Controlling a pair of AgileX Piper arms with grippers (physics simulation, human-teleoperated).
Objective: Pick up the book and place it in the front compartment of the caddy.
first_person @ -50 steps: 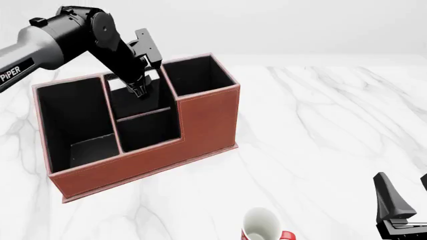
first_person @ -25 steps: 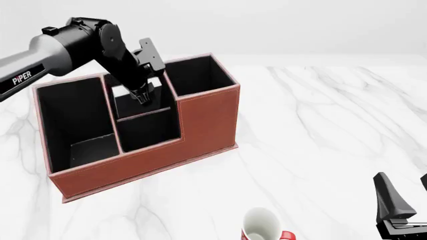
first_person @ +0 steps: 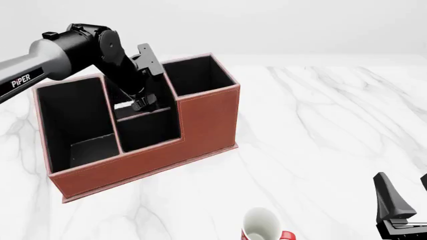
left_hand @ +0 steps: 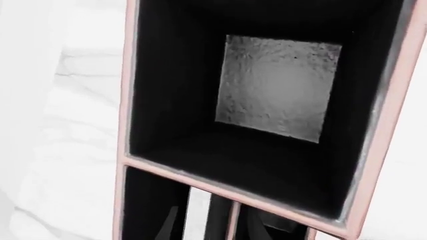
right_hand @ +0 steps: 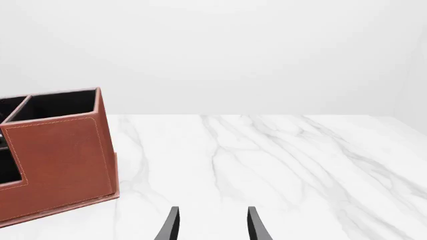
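Observation:
The reddish-brown caddy (first_person: pixel 140 165) stands on the left of the marble table; its end also shows in the right wrist view (right_hand: pixel 60 150). My left gripper (first_person: pixel 140 102) reaches down into the caddy's middle section, just behind the low divider of the front compartment (first_person: pixel 150 131). It is open around the black book, most of which is hidden; only a pale sliver (first_person: pixel 123 105) shows beside the fingers. In the left wrist view the book's white strip (left_hand: pixel 197 215) sits between the dark fingers, below the caddy's rim (left_hand: pixel 227 192). My right gripper (right_hand: pixel 212 227) is open and empty, low at the near right (first_person: pixel 405 197).
A white-and-red mug (first_person: pixel 261 226) lies at the table's near edge, left of my right gripper. The caddy's tall left compartment (first_person: pixel 73 125) and back right compartment (first_person: pixel 193 75) show black insides. Bare marble spreads to the caddy's right.
My left gripper has sunk lower into the caddy's middle section with the book, and the book's white edges no longer show above the rim. The right arm has not moved.

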